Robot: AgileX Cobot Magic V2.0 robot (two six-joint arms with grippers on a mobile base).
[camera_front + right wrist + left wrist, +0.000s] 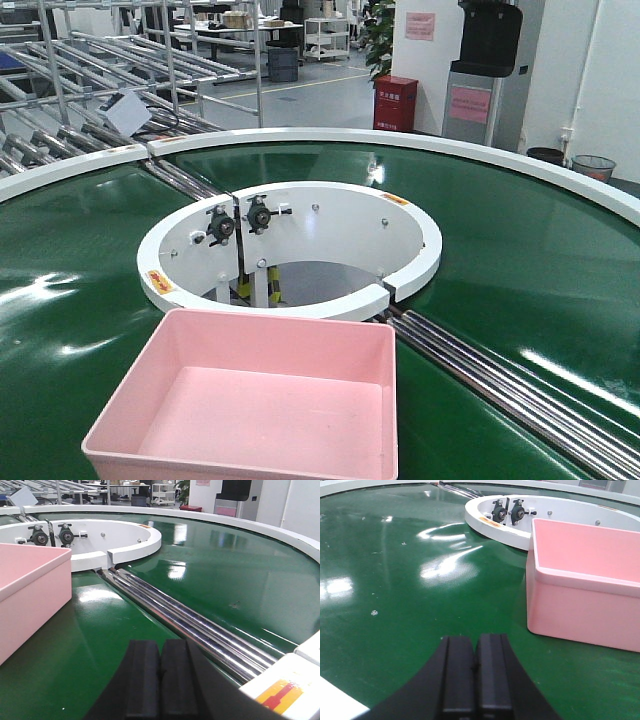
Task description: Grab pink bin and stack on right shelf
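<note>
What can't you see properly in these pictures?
Front view: the bottom edge cuts off the near wall of the pink bin.
Left wrist view: its right end runs off the picture.
Right wrist view: only one corner shows; the left edge cuts the rest.
Front view: the writing on the red box is too small to read.
The right shelf is in no view.

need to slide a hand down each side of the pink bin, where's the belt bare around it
Left of the pink bin the green belt is wide and bare. On the right there is a narrower strip before the steel rollers, then bare belt again. It is crowded behind, where the bin nears the white inner ring.
</note>
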